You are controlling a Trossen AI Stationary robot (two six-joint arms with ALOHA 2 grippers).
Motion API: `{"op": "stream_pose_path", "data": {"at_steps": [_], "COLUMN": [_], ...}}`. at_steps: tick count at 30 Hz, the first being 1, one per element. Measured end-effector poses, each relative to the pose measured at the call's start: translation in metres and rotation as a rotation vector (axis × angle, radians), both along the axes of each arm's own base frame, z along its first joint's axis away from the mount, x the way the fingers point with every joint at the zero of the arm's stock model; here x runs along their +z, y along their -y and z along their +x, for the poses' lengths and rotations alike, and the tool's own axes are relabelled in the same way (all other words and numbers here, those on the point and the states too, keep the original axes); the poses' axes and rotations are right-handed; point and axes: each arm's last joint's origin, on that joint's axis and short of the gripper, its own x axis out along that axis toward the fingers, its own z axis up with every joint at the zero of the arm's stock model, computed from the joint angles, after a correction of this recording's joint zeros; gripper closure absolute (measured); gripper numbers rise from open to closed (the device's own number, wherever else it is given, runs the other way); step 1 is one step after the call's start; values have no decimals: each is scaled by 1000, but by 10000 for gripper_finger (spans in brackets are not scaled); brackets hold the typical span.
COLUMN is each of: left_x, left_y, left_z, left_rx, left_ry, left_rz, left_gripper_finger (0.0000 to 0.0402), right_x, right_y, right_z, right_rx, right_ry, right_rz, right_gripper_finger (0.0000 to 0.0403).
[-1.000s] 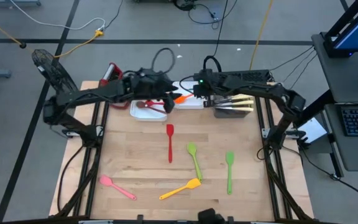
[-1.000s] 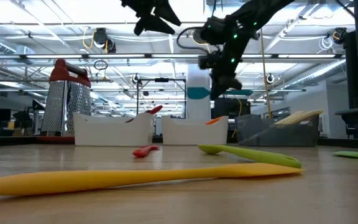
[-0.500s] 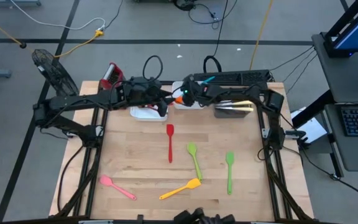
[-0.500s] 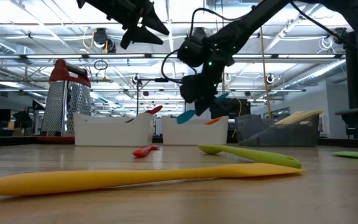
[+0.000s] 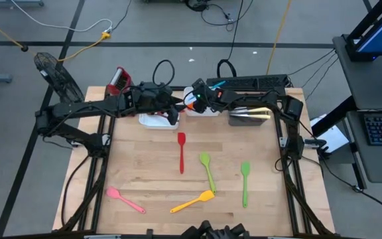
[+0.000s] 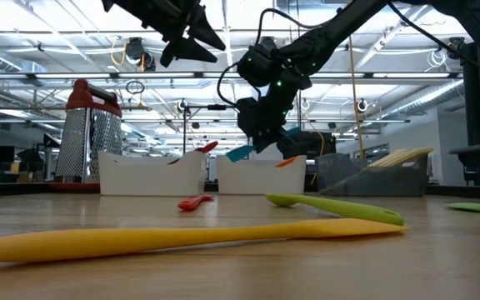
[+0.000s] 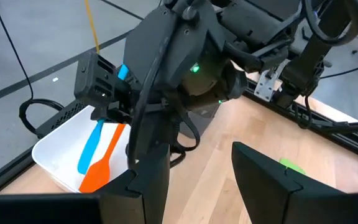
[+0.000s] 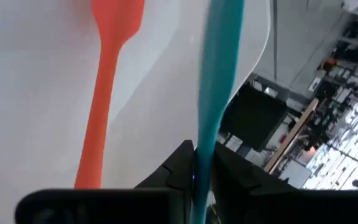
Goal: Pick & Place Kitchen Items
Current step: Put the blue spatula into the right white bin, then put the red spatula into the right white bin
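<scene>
Right hand (image 6: 261,143) lowered, blue spatula (image 7: 92,148) over white tray (image 7: 55,155), orange spatula (image 8: 107,93) inside

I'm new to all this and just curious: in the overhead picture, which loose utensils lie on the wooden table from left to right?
Pink spatula → red spatula → yellow spatula → light green spoon → green spatula.

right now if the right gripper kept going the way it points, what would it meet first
Probably the floor of the white tray. The right gripper aims down into it with the blue spatula between its fingers, beside the orange spatula lying there. The spatula tip would likely touch first; depth is unclear.
</scene>
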Motion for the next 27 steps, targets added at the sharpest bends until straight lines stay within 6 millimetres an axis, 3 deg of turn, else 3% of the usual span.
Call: {"op": "stream_pose_path", "data": {"at_steps": [8, 21, 27], "left_x": [0, -1, -2], "left_y": [0, 0, 0], "left_z": [0, 0, -1], "left_rx": [-1, -4, -7], "left_ry": [-4, -8, -31], "left_rz": [-1, 5, 4], "left_gripper_finger": [224, 225, 224], "right_x": [0, 1, 3], "right_y": [-4, -4, -2], "right_z": [3, 3, 1], "right_rx": [59, 54, -41], "right_ry": [31, 30, 27], "right_rz": [45, 44, -26], "right_gripper_finger": [354, 303, 289]}}
